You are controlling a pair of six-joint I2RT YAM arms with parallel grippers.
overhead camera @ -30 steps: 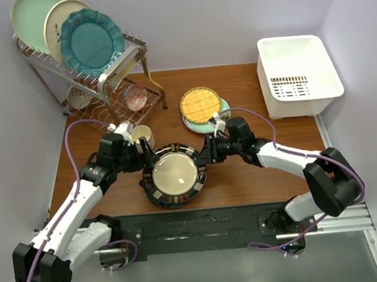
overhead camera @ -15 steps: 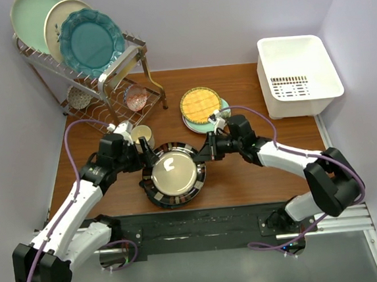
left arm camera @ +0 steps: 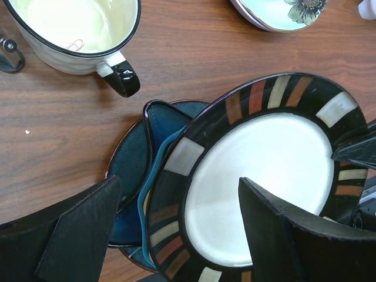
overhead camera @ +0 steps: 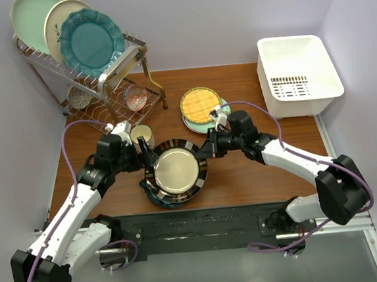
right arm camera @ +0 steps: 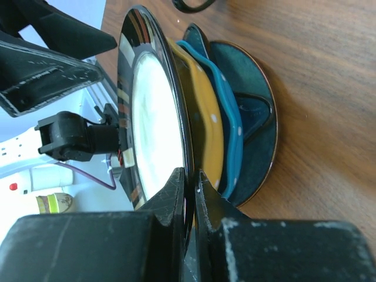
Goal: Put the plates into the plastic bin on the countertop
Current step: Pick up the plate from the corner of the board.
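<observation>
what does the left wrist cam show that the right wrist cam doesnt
Left wrist only: the inside of the cream cup and the edge of a flowered plate. Right wrist only: the right hand shut on the rim of the black-rimmed plate, seen edge-on. Both: that plate, the teal plates under it and the countertop.

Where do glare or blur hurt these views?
Top external: a dull grey sheen covers the centre of the black-rimmed plate; lighting is otherwise even. Left wrist: sharp, though the plate's cream centre is nearly washed out. Right wrist: the right pincer looms dark and soft up close; the plate rim is crisp.
</observation>
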